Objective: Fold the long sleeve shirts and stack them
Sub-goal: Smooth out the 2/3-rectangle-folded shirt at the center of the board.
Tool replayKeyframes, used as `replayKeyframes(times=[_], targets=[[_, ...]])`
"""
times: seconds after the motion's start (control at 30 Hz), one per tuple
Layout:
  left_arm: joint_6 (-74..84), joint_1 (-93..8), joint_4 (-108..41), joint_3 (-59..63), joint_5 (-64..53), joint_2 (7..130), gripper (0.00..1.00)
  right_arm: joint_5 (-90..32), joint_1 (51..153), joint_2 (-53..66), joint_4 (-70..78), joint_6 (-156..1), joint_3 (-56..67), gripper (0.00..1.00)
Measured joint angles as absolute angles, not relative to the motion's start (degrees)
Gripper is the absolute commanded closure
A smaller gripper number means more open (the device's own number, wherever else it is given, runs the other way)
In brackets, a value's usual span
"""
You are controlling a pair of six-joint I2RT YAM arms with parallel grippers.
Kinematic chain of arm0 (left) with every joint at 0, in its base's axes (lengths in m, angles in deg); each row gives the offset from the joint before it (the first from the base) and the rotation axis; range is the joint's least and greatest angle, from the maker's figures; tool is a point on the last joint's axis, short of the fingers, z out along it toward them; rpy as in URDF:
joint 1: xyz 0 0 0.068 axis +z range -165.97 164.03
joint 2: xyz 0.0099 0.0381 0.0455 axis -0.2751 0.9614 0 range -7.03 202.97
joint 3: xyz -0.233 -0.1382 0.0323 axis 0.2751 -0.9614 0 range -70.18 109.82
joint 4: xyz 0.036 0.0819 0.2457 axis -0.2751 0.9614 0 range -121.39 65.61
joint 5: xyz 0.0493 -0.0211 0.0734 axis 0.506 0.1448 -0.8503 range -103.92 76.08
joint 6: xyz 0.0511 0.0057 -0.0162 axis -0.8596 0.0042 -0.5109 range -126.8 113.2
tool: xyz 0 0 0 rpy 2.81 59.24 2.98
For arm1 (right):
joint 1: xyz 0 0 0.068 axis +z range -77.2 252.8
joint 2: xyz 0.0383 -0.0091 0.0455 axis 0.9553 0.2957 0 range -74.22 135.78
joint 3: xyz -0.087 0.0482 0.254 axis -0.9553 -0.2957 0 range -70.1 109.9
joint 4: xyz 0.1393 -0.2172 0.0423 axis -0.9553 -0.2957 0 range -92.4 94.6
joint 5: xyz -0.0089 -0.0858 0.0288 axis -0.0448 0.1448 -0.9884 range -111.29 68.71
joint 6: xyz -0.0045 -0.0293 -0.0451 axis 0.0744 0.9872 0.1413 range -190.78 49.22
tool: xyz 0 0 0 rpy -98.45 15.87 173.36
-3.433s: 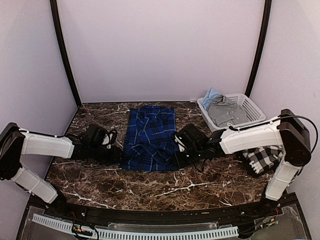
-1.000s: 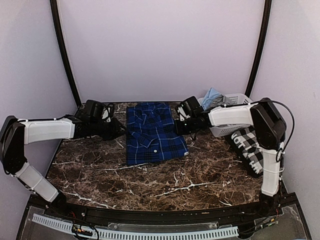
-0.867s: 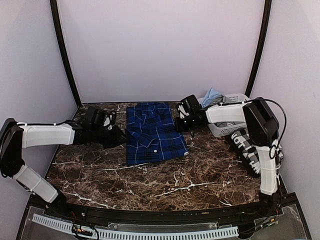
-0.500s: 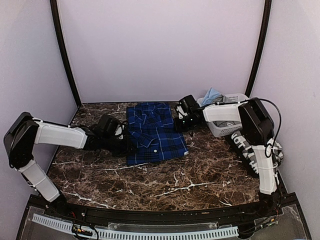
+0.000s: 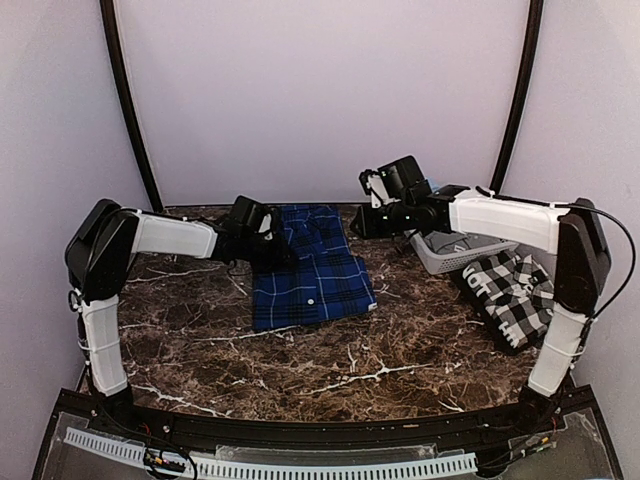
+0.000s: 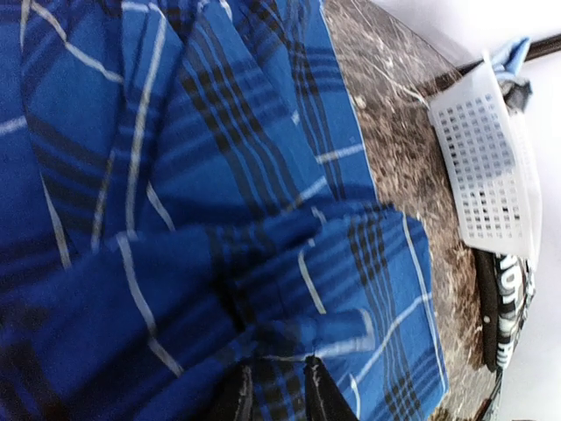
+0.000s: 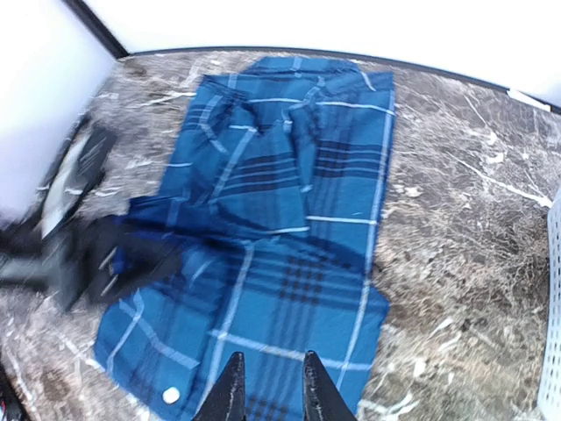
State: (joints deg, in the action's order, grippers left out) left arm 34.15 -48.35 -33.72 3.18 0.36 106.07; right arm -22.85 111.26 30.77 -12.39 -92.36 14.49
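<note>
The royal blue plaid cloth shirt (image 5: 312, 275), crossed with black and thin white lines, lies folded in a rough rectangle at the centre of the overhead view, and a white button shows near its lower edge. The left gripper (image 5: 272, 248) is right on the shirt's upper left edge, low against the cloth. In the left wrist view its two dark fingers (image 6: 238, 399) stand a small gap apart over the blue fabric, with nothing clamped between them. Off the shirt's upper right corner, the right gripper (image 5: 368, 222) hangs above the table, clear of the cloth. Its wrist view looks down on the whole shirt, with the fingertips (image 7: 230, 390) a narrow gap apart and nothing between them.

Further right, the black-and-white large-check cloth shirt (image 5: 515, 295) lies crumpled at the right edge of the frame, well apart from the blue one. Just above it stands a white perforated plastic basket (image 5: 445, 250), partly hidden by the right arm, with a bit of light blue cloth (image 6: 515, 54) at its rim. Everything rests on a dark brown marble-patterned tabletop (image 5: 350, 375) with white veins. Pale lilac walls close in the back and sides, and two black poles (image 5: 125, 110) rise at the back corners.
</note>
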Motion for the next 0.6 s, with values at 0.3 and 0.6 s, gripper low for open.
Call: replayKeyframes(times=[0.3,0.6], targets=[[32.31,-42.62,-31.60,14.28,-0.95,117.72,0.80,-21.10,115.54,23.06,-12.39,-92.76,5.51,0.76],[27.96,-42.47,-24.39,22.79,-1.67,118.74,0.65,-21.03,115.56,25.09,-10.88,-92.41,4.79,0.76]])
